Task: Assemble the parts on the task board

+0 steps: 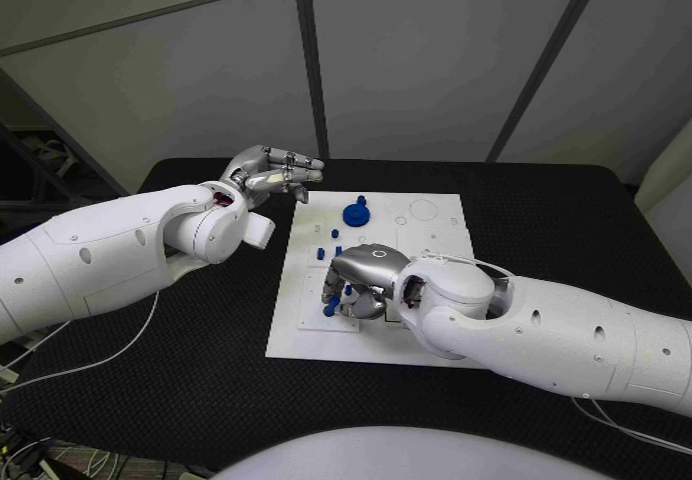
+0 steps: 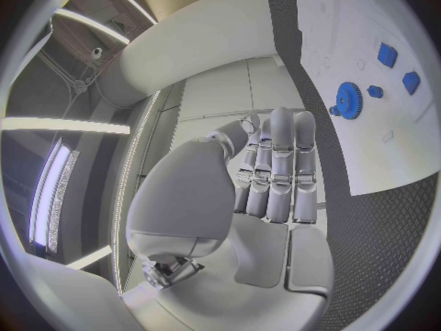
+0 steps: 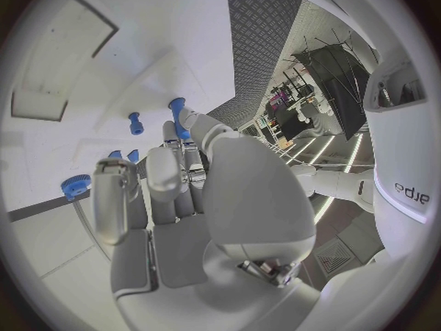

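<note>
right hand [image 1: 368, 275] on task board [image 1: 433, 345], fingers closed on blue peg [image 3: 177, 118] at fingertips | left hand [image 1: 271, 172] off board, fingers curled together, empty | keep peg upright, seat slowly | blue gear [image 1: 356, 213] beyond fingertips

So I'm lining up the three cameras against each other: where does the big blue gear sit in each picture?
Head view: the blue gear lies on the far part of the task board, between the two hands.
Left wrist view: the gear lies on the board beyond the left hand.
Right wrist view: the gear is at the left of the picture, near the edge of the board.
Shared landmark: the white task board.
</note>
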